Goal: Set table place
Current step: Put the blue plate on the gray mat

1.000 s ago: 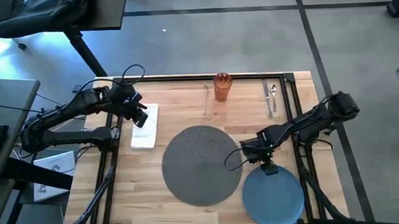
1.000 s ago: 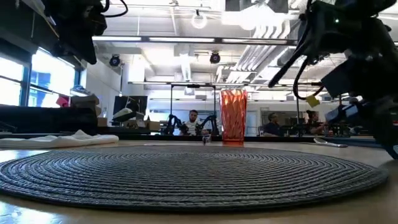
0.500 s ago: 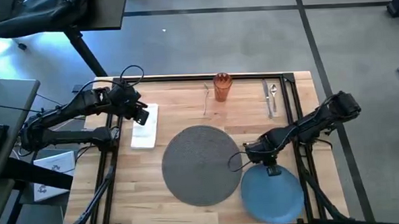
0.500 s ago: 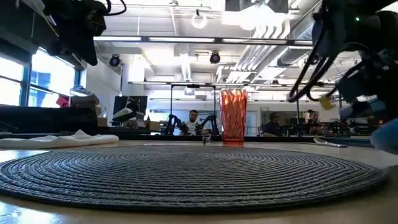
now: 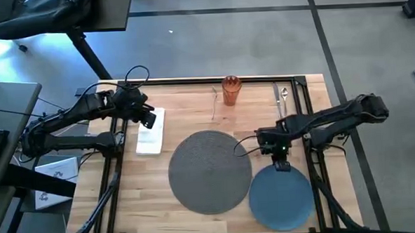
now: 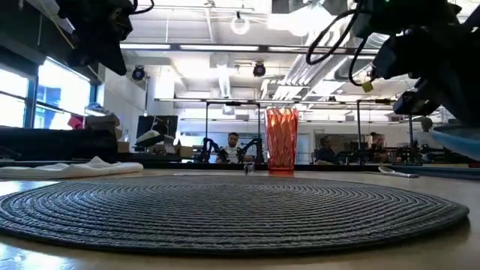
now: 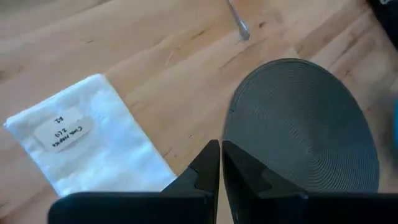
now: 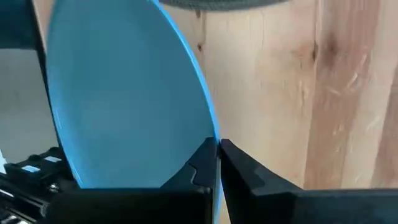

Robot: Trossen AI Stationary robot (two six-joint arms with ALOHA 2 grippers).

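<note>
While your right gripper [image 5: 282, 165] pinches the rim of the blue plate [image 5: 280, 197], its fingers [image 8: 205, 163] are closed tight on that edge, as the right wrist view shows. The plate sits at the table's [image 5: 162, 196] near right corner, just beside the grey placemat [image 5: 210, 170]; whether the two touch, you cannot tell from above. In the low view the plate's edge [image 6: 457, 139] shows at far right, raised off the wood.

Your left gripper [image 5: 147, 120] hangs over the far end of the white napkin [image 5: 151, 136], which lies flat on the left side, near the placemat but apart from it. The left fingers [image 7: 208, 165] are pressed together with nothing between them. A small handwritten label [image 7: 63, 132] sits on the napkin.

At the far edge: orange tumbler [image 5: 231, 90] upright, a fork [image 5: 214, 102] just to its left, knife [image 5: 277, 99] and spoon [image 5: 284, 99] together toward the right corner. All stand clear of the placemat.
</note>
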